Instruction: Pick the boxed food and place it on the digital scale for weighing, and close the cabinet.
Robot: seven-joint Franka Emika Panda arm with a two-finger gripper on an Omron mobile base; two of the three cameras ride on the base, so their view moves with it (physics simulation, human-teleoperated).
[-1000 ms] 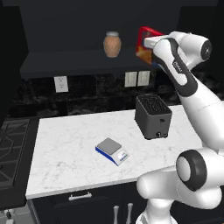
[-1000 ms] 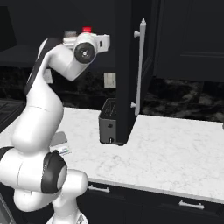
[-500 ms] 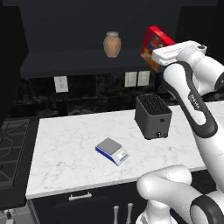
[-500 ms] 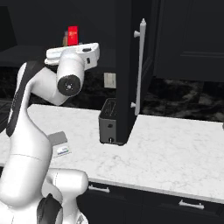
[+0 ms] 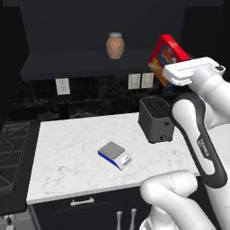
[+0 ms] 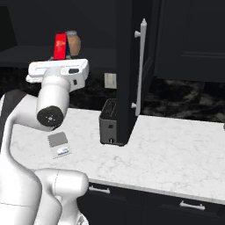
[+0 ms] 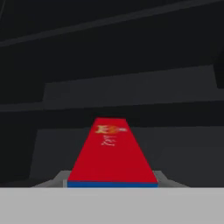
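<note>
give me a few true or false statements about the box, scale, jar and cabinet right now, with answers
1. The boxed food rests on the digital scale. False: it is up by the hand, and the scale's platform is bare.
2. A tan jar stands on the cabinet shelf. True.
3. The cabinet door is closed. False: it stands open, edge-on in the right base view.
4. The black toaster sits on the counter. True.
</note>
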